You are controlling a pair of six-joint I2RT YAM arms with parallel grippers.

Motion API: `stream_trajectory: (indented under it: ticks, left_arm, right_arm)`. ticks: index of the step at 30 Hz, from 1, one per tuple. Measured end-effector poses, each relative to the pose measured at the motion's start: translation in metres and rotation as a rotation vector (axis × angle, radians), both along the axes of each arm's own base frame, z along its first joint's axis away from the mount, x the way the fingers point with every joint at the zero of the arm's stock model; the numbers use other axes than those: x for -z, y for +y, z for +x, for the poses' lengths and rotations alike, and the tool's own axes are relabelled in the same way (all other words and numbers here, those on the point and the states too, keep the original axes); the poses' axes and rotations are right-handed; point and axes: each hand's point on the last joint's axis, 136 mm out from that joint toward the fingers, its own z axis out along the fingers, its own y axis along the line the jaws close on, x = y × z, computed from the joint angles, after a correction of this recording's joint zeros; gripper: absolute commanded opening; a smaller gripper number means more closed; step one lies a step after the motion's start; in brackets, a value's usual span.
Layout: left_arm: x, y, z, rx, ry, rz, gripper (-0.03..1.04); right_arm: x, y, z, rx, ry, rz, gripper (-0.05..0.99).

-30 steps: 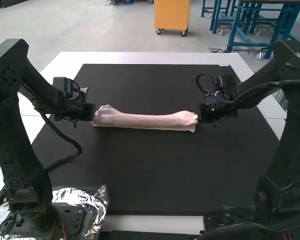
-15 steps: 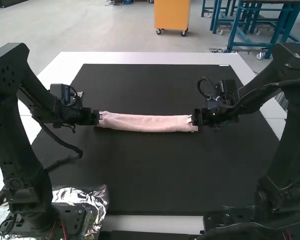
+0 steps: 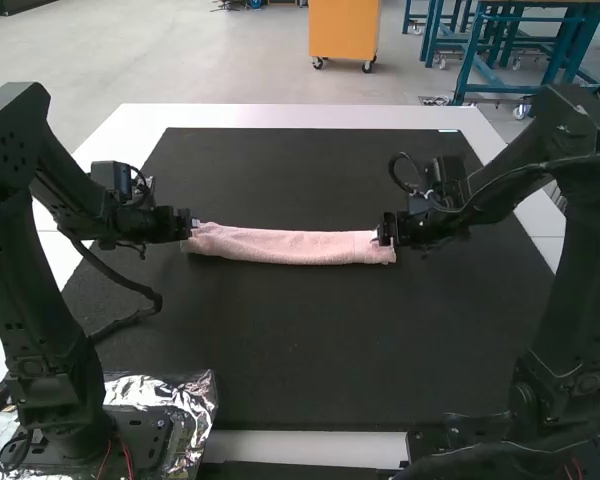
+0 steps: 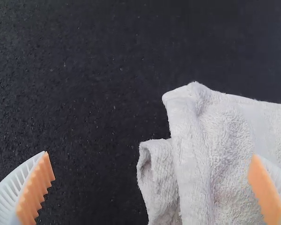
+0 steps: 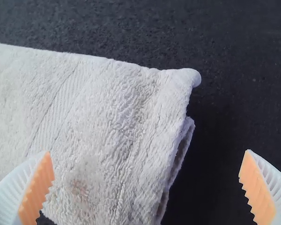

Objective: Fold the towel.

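Since the last high-view frame, the L gripper (image 3: 193, 226) has backed off a bit, outward & toward the far side, so more of the towel's (image 3: 290, 245) end shows beside it. R gripper (image 3: 382, 235) has shifted only slightly, also toward the far side. Towel's middle and R end look abt the same as before.

State of grippers: L has its fingers spread wide, orange pads (image 4: 35, 190) well apart, nothing pinched. R same, pads (image 5: 36, 187) wide w/ nothing between them gripped. One finger of each is over the towel; can't tell if either touches.

Towel lies on the dark mat (image 3: 300, 340), between the two arms, as a long narrow strip running side to side, already folded into layers. L end is a bit uneven: an under layer pokes out past the top one. R end has a lower layer peeking out too, tho less.

For the task: looks like a long fold is done & both ends let go. Next is prob. a fold across the length, end to end; needs a grip on all layers, else the loose under layer cd slip out.
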Motion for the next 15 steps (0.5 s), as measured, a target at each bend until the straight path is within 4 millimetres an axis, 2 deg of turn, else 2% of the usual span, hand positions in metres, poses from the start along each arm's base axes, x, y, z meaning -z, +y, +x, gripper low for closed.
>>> stream_trajectory:
  ticks: [3, 6, 8, 10, 11, 13, 14, 15]
  left_arm:
    - [0.0, 0.0, 0.0, -0.004, 0.001, -0.005, 0.97]
    - [-0.001, 0.0, 0.001, -0.006, 0.001, -0.008, 0.97]
    - [-0.003, 0.0, 0.002, -0.008, -0.003, -0.009, 0.97]
    - [-0.005, 0.0, 0.003, -0.009, -0.009, -0.01, 0.97]
    - [-0.007, 0.0, 0.003, -0.009, -0.014, -0.009, 0.97]
    - [-0.01, 0.0, 0.004, -0.009, -0.022, -0.008, 0.97]
    - [-0.012, 0.0, 0.004, -0.007, -0.025, -0.01, 0.97]
    - [-0.012, 0.0, 0.004, -0.006, -0.026, -0.01, 0.97]
  right_arm:
    - [0.015, 0.0, -0.004, -0.003, 0.035, -0.009, 0.91]
    - [0.014, 0.002, 0.001, -0.004, 0.023, -0.009, 0.89]
    - [0.014, 0.005, 0.005, -0.008, 0.016, -0.007, 0.81]
    - [0.016, 0.007, 0.006, -0.011, 0.014, -0.01, 0.62]
    - [0.018, 0.007, 0.007, -0.011, 0.013, -0.014, 0.47]
    - [0.021, 0.009, 0.006, -0.016, 0.02, -0.013, 0.07]
    - [0.022, 0.011, 0.005, -0.021, 0.02, -0.012, -0.02]
    - [0.023, 0.013, 0.005, -0.029, 0.018, -0.009, -0.02]
